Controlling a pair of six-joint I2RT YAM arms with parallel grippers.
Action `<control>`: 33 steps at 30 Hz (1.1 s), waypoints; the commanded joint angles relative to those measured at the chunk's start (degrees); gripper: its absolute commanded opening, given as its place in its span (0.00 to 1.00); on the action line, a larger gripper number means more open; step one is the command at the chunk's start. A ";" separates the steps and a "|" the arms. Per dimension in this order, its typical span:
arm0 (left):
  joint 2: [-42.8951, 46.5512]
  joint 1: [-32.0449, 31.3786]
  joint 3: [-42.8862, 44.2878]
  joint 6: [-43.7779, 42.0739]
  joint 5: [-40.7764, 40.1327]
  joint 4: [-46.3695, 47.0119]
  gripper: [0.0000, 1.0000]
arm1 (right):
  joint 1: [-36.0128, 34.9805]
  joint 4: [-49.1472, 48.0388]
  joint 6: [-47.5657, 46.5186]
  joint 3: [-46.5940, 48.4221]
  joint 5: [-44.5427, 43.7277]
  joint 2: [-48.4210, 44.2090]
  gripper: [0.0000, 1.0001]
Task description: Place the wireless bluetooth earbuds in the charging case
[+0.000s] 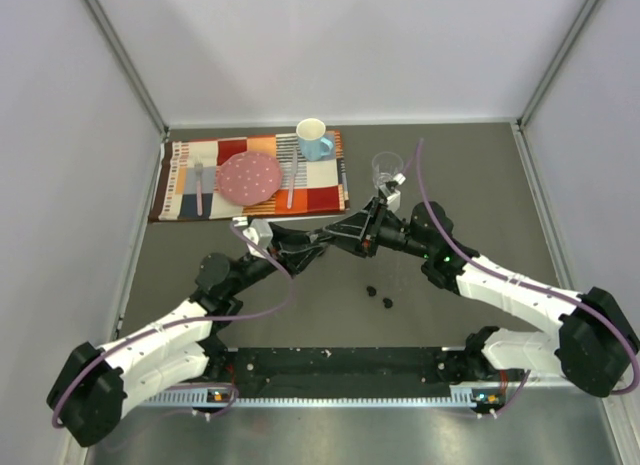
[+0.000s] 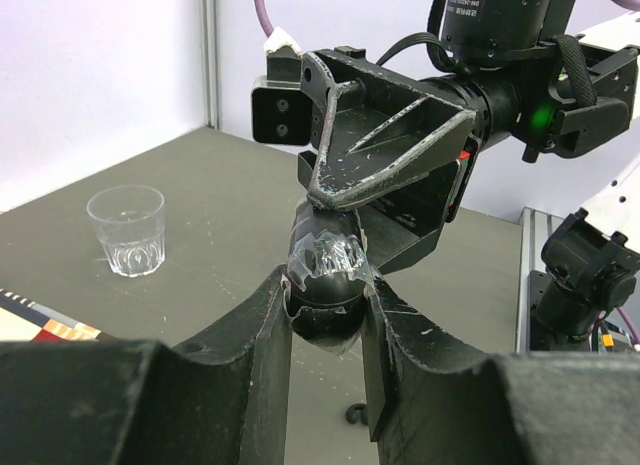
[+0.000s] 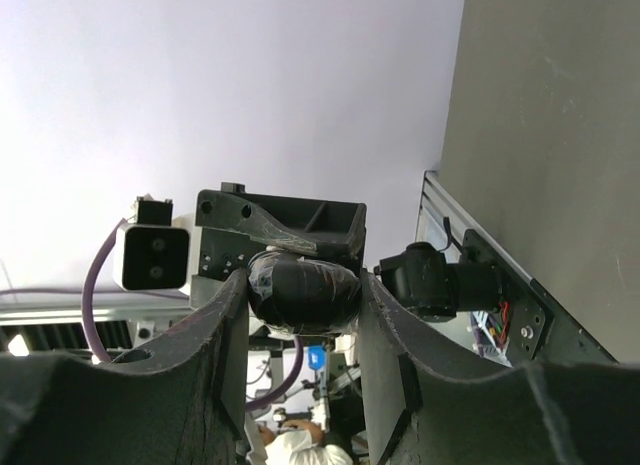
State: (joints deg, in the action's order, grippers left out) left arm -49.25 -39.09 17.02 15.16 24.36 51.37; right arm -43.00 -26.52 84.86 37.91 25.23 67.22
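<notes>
With my left gripper (image 2: 327, 320) and right gripper (image 3: 300, 297) both clenched on the charging case (image 2: 320, 283) in mid-air, I judge I'm prying it open, the two earbuds (image 1: 386, 304) I can see lying on the table (image 1: 300, 320) below it, awaiting a freed gripper's pick.

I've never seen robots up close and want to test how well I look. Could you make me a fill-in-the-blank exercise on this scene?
1. The round plate on the patchwork placemat is coloured ___.
2. ___ tiny glossy black earbuds lie on the grey table.
3. The fingers of the left pincer hold the black oval charging case ___ them.
Missing words: pink; two; between.
</notes>
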 commanded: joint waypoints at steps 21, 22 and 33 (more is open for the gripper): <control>3.82 -0.20 -2.25 1.37 -1.07 2.41 0.00 | -1.03 31.97 -39.68 12.36 -4.32 -10.18 0.83; 3.55 -0.20 -2.08 1.45 -0.98 2.59 0.00 | -1.03 32.32 -39.77 12.54 -3.79 -9.92 0.82; 2.94 -0.28 -0.93 0.93 3.76 3.47 0.00 | -1.29 33.73 -38.89 14.47 -4.67 -6.23 0.77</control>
State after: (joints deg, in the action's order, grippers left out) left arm -46.19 -39.16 14.59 16.40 25.15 51.00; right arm -43.77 7.68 46.50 48.58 20.84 59.99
